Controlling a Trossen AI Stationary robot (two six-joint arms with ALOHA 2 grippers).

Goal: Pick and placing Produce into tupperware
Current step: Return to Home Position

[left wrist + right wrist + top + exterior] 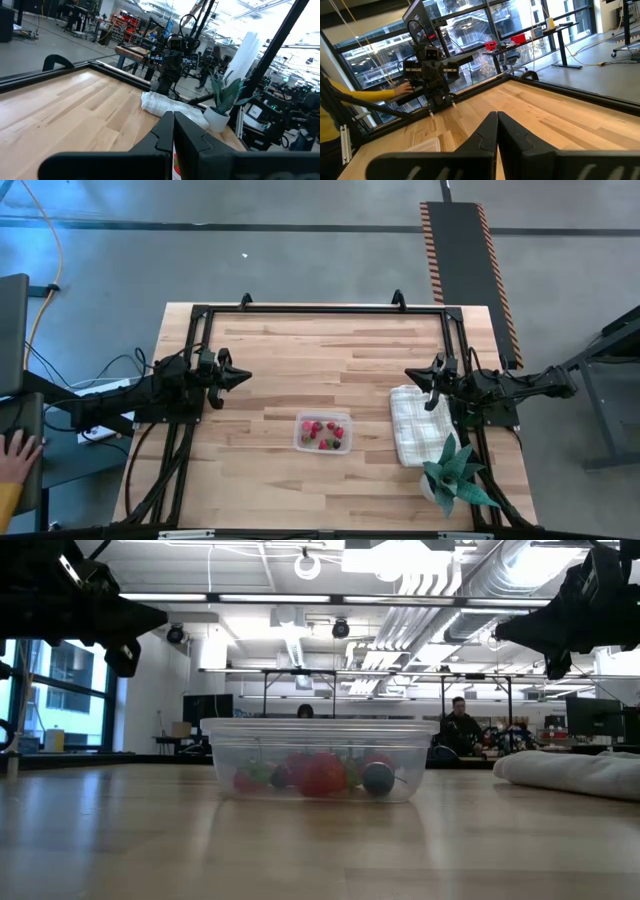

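Observation:
The clear tupperware (324,432) stands on its base near the middle of the table, toward the near edge; the low view shows its wall (320,772). Inside lie several red strawberry-like pieces with green tops (322,430) and a dark round berry (377,778). My left gripper (244,377) hangs above the table left of the container, shut and empty. My right gripper (408,375) hangs above the table's right side, over the cloth's far end, shut and empty. Each wrist view shows its own fingers closed together (173,131) (497,128).
A folded white checked cloth (417,423) lies at the table's right side. A green spiky plant in a white pot (452,473) stands at the near right corner. A black frame (320,308) borders the table. A person's hand (17,452) shows off the table's left.

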